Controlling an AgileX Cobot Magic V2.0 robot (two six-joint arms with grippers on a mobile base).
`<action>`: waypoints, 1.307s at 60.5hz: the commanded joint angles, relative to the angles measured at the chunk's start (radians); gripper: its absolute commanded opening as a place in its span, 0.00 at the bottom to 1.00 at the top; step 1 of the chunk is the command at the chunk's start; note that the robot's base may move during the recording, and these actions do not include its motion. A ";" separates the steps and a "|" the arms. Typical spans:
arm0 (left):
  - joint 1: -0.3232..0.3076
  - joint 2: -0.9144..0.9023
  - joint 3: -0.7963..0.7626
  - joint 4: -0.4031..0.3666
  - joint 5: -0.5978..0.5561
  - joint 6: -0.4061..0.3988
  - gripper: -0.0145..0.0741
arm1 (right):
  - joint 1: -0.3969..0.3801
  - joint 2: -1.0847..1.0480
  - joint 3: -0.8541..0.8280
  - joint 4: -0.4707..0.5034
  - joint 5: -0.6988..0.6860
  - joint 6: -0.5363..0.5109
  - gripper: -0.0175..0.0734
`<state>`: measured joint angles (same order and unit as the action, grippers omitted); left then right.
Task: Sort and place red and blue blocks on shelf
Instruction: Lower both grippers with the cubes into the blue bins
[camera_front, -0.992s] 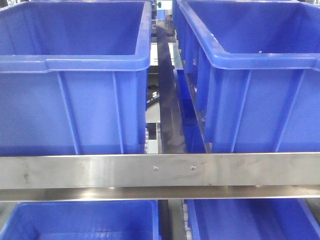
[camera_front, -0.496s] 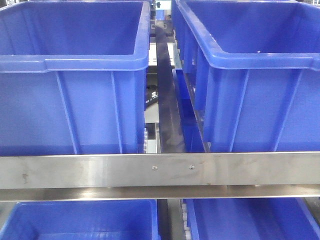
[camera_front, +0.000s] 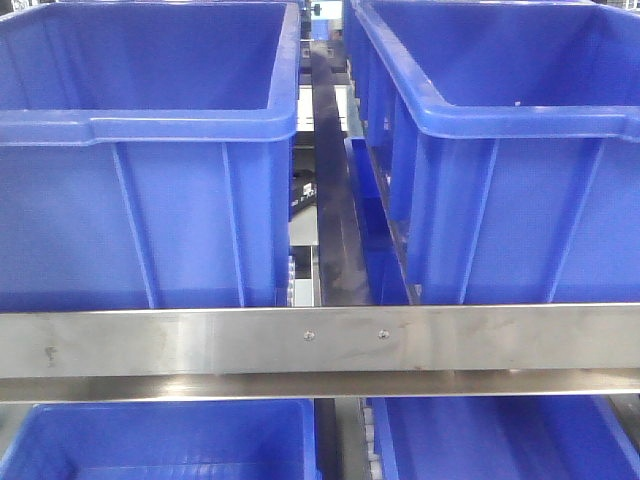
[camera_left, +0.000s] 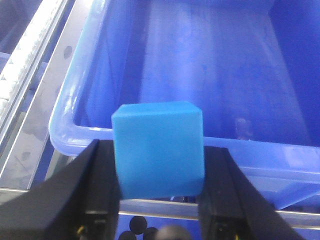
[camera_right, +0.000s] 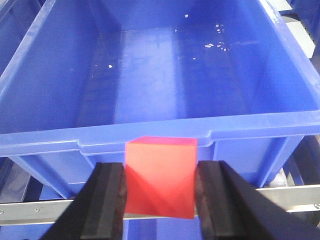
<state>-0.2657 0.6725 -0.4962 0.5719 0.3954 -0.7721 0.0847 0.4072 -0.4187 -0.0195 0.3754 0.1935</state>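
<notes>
Left tool is clamped on the bright blue matte cube, black fingers pressed to both its sides. The cube shows in front of the near rim of a large blue plastic bin. Over on the other arm, the right tool grips the bright red matte cube the same way, held before the near wall of a second blue bin. From the front, the steel-framed shelf shows its brushed rail with two screws, running across below two upper blue bins.
</notes>
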 joint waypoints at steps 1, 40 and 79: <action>-0.003 -0.003 -0.029 0.020 -0.060 -0.001 0.30 | -0.005 0.006 -0.028 -0.010 -0.095 -0.002 0.25; -0.003 -0.003 -0.029 0.020 -0.060 -0.001 0.30 | -0.005 0.006 -0.028 -0.008 -0.092 -0.002 0.25; -0.003 -0.003 -0.029 0.020 -0.064 -0.001 0.30 | -0.005 0.006 -0.028 0.058 -0.139 -0.001 0.25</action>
<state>-0.2657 0.6725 -0.4962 0.5719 0.3954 -0.7721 0.0847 0.4072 -0.4187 0.0353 0.3313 0.1935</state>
